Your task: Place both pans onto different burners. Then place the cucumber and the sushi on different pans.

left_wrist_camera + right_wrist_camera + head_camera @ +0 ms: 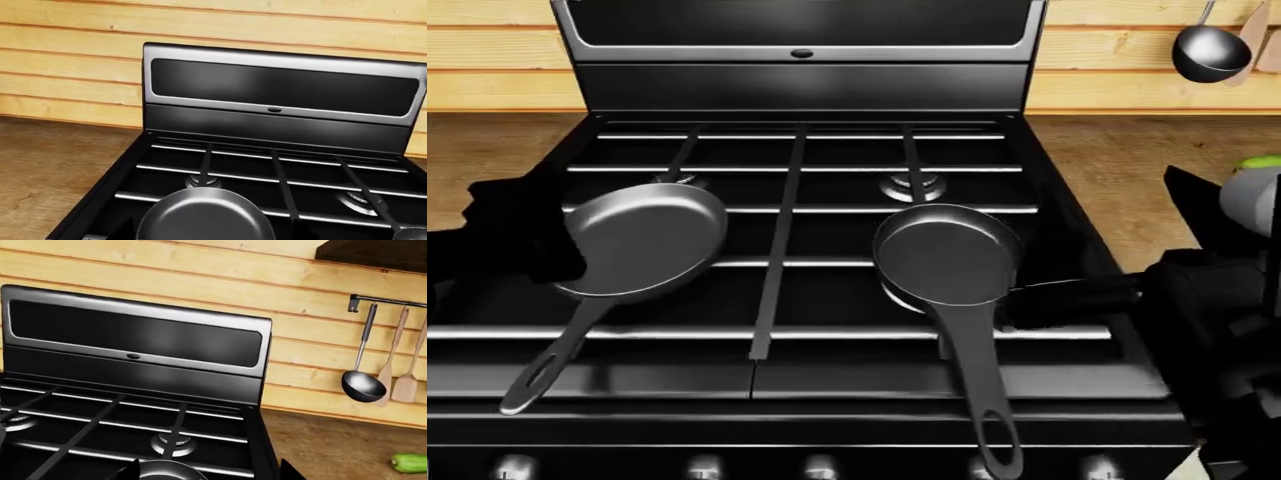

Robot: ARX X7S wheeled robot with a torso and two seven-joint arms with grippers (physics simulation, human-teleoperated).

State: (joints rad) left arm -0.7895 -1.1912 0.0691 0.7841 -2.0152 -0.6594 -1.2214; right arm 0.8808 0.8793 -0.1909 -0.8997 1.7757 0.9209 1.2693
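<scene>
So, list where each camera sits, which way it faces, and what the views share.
Head view: on the robot's head, looking down over the black gas stove and two dark round frying pans; dark arms show at both edges.
Left wrist view: on the left arm, facing the stove back panel and wooden wall; dark gripper fingertips visible at the bottom edge.
Right wrist view: on the right arm, facing the hanging steel ladle and green cucumber.
Shared: stove, pans.

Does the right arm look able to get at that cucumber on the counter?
Probably yes. The cucumber lies on the bare wooden counter right of the stove, on the right arm's side, with nothing around it. Only its edge shows from the head camera, so the distance is unclear.
</scene>
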